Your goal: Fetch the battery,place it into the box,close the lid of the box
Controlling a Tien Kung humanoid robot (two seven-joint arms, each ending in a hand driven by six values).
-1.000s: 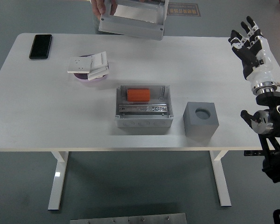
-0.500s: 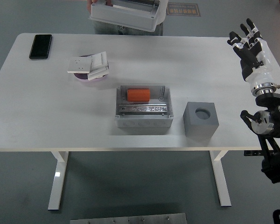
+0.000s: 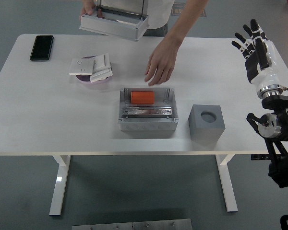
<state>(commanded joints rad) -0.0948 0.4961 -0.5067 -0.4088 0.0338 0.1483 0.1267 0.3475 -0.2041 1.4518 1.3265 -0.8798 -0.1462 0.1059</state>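
One orange battery [image 3: 142, 97] lies inside the open grey box [image 3: 147, 111] near the middle of the white worktop [image 3: 48, 120], in the box's far half, as it did a second ago. At three o'clock from the box, just beside it, stands a grey cube [image 3: 207, 121] with a round hole in its top. At ten o'clock from the box a pink dish [image 3: 92, 80] carries white switch plates [image 3: 92, 66], and farther out at ten o'clock a black phone [image 3: 42, 47] lies near the worktop's far left corner. New since the earlier frame, a person's hand [image 3: 160, 67] has reached in from the far side and hovers, fingers spread downward, at twelve o'clock just beyond the box. The person's other hand [image 3: 89, 8] holds the grey lid [image 3: 114, 23] above the far edge; it has shifted left and tilted since half a second ago. The robot's right hand [image 3: 256, 50] is raised at the right edge of the worktop, fingers spread, grasping nothing, almost where it was before.
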